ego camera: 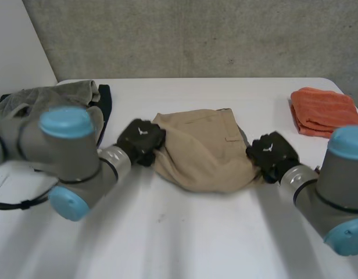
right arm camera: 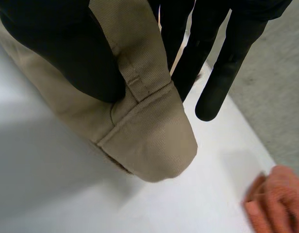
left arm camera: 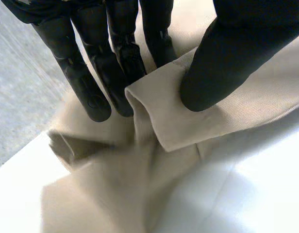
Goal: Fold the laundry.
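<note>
**Entry: khaki garment, pinched at both sides; hazards to the fold**

Location. The khaki garment (ego camera: pixel 202 151) lay bunched at the middle of the white tabletop (ego camera: pixel 185 238), between the two arms. A grey heap of clothes (ego camera: pixel 63 96) sat at the far left corner. A folded orange cloth (ego camera: pixel 324 110) sat at the far right, well apart from the garment.

Holds. The left robot hand (ego camera: pixel 141 139) was clamped on the garment's left edge, with the thumb (left arm camera: pixel 227 63) pressing a turned-over hem against the fingers (left arm camera: pixel 93 92). The right robot hand (ego camera: pixel 272 154) was clamped on the right edge, where the thumb (right arm camera: pixel 72 53) pinned a seamed band and a rounded fold of fabric hung below it.

Hazards, as judged.
- Both pinches took only a narrow margin of cloth, so a pull by either arm could strip the hem free.
- The body of the garment was rumpled, so a fold made now would likely lock in creases.
- Uneven lifting could skew the edges.
- A wide sweep to the right might brush the orange cloth.
</note>
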Tool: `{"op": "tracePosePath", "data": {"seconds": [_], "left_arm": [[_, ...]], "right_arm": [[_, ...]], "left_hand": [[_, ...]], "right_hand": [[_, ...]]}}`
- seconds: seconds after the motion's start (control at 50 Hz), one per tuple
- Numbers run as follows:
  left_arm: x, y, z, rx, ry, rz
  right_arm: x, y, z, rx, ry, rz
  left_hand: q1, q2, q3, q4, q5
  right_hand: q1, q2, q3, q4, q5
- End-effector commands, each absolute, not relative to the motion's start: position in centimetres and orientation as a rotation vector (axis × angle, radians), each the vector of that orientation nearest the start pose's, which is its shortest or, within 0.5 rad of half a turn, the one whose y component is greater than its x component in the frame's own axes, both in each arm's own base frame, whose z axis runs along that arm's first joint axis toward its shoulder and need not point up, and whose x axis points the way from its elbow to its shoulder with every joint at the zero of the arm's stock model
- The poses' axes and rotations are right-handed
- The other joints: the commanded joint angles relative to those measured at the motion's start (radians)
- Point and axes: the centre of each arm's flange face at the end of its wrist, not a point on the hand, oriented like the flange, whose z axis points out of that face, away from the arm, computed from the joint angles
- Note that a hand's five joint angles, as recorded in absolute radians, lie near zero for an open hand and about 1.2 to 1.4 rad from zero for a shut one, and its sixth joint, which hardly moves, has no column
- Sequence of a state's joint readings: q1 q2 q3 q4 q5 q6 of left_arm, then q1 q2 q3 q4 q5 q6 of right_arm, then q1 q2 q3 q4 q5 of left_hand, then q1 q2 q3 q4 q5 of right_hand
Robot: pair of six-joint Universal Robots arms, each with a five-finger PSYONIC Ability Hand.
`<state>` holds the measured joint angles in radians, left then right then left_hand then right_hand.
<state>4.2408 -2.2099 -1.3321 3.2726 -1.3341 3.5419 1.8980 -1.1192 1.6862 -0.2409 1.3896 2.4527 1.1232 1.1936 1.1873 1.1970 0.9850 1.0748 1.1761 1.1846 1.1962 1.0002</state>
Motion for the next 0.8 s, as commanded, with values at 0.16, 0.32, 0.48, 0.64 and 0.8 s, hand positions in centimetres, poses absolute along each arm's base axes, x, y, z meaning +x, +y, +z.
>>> {"op": "tracePosePath", "data": {"seconds": [0.16, 0.32, 0.48, 0.64, 0.8], "left_arm": [[-26.7, -19.5, 35.0, 1.292, 2.196, -2.204], [-25.4, -17.2, 37.0, 1.29, 2.195, -2.195], [-27.4, -21.5, 29.8, 1.344, 2.395, -1.941], [-31.2, -32.6, 30.5, 1.05, 2.014, -2.352], [-32.5, -36.0, 40.3, 0.594, 1.286, -3.054]], "right_arm": [[23.6, -25.0, 32.6, -1.389, 2.052, -2.164], [23.0, -23.4, 36.2, -1.439, 2.025, -2.204], [24.9, -26.4, 30.3, -1.536, 2.142, -1.939], [27.7, -33.2, 29.2, -1.401, 2.074, -2.238], [29.4, -36.9, 39.3, -0.675, 1.208, -3.047]], "left_hand": [[0.273, 0.203, 0.209, 0.199, 0.237], [0.273, 0.203, 0.209, 0.199, 0.237], [0.273, 0.203, 0.209, 0.199, 0.237], [0.273, 0.203, 0.209, 0.199, 0.237], [0.273, 0.203, 0.209, 0.199, 0.237]], "right_hand": [[0.321, 0.22, 0.212, 0.2, 0.221], [0.321, 0.22, 0.212, 0.2, 0.221], [0.321, 0.22, 0.212, 0.2, 0.221], [0.321, 0.22, 0.212, 0.2, 0.221], [0.321, 0.22, 0.212, 0.2, 0.221]]}}
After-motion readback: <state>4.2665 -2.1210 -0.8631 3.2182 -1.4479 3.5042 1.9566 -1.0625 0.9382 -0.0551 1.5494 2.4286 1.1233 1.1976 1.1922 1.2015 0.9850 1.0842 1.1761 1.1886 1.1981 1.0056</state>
